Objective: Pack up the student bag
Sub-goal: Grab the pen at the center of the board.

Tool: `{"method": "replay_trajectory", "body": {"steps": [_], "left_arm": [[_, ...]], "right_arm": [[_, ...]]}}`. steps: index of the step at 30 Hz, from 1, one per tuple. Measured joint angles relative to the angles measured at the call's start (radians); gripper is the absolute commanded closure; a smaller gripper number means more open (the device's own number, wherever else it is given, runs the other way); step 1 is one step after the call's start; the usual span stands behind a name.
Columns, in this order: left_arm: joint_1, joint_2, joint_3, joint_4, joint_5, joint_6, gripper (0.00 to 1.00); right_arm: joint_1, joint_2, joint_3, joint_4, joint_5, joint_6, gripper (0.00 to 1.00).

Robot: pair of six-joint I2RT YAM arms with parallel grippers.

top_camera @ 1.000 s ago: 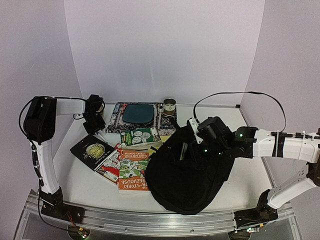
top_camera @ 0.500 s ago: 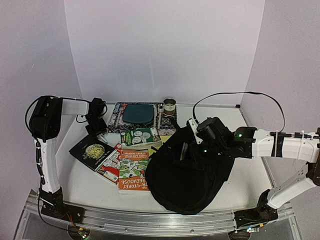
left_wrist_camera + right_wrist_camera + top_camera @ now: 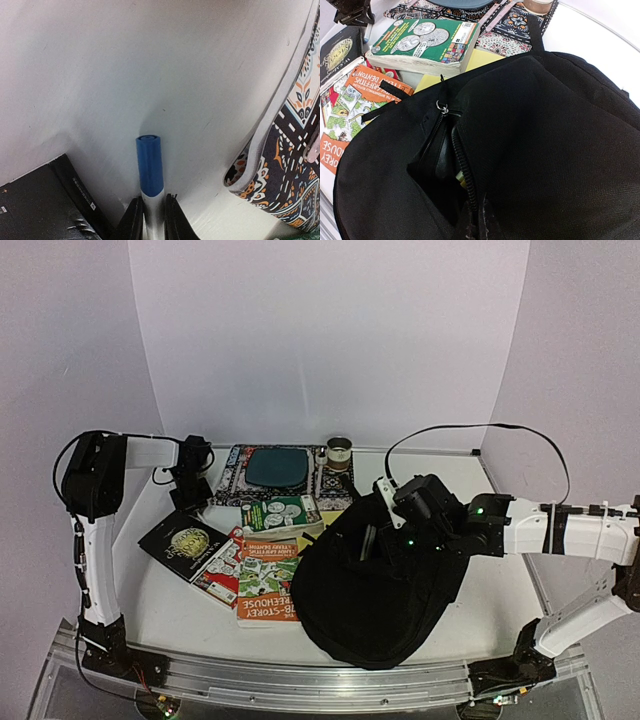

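Note:
The student bag (image 3: 375,590) (image 3: 560,140), a large black backpack, lies at centre right with its zip pocket gaping. My right gripper (image 3: 385,525) (image 3: 476,220) is shut on the bag's zipper edge, holding the pocket open; something yellowish shows inside. At the far left my left gripper (image 3: 190,495) (image 3: 154,200) points down at the table. Its jaws are closed against the white barrel of a blue-capped marker (image 3: 149,165), which lies on the white surface between a black book (image 3: 35,210) and the patterned mat (image 3: 295,150).
A green book (image 3: 280,512), an orange book (image 3: 268,580) and the black book (image 3: 182,540) lie left of the bag. A teal pad (image 3: 278,467) sits on the patterned mat (image 3: 235,485) at the back, with a mug beside it.
My left gripper has lowered slightly and its jaws have closed in on the marker. The right arm and bag have not moved.

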Motion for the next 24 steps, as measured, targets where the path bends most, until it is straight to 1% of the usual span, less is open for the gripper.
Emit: {"method": "replay_trajectory", "body": {"steps": [5,9,16,24], "left_arm": [[0.004,0.002,0.014,-0.007,0.022,0.006,0.96],[0.006,0.002,0.018,-0.006,0.054,0.006,0.99],[0.0,-0.03,0.018,-0.005,0.122,0.013,1.0],[-0.05,-0.199,0.004,0.028,0.18,0.02,1.0]], "right_arm": [[0.0,0.0,0.0,0.0,0.001,0.0,1.0],[0.0,0.0,0.0,0.0,0.002,0.0,1.0],[0.0,0.0,0.0,0.0,0.004,-0.003,1.0],[0.0,0.0,0.013,-0.01,0.003,-0.006,1.0]]}}
